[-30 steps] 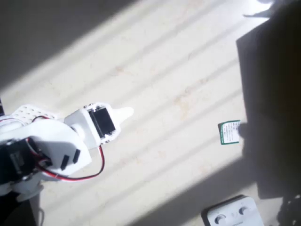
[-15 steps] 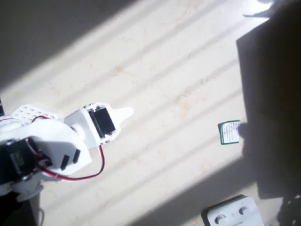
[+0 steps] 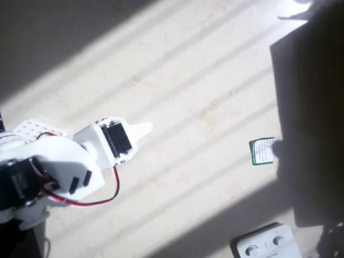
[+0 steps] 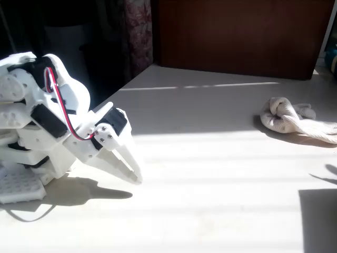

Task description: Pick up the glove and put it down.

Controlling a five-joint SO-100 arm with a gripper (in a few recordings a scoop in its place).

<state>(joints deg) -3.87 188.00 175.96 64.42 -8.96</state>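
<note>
The glove (image 4: 288, 118) is a cream, lumpy bundle of fabric lying on the pale table at the right of the fixed view, in sunlight. My white arm is folded low at the left. Its gripper (image 4: 135, 176) points down at the tabletop with the two fingers pressed together and nothing between them, far to the left of the glove. In the overhead view the gripper (image 3: 145, 129) shows as a white tip sticking out from the black wrist motor at the left.
A small green-and-white card (image 3: 262, 151) lies at the right, beside a dark shadowed area (image 3: 312, 97). A white box with round buttons (image 3: 266, 243) sits at the bottom right. A dark wooden panel (image 4: 237, 37) stands behind the table.
</note>
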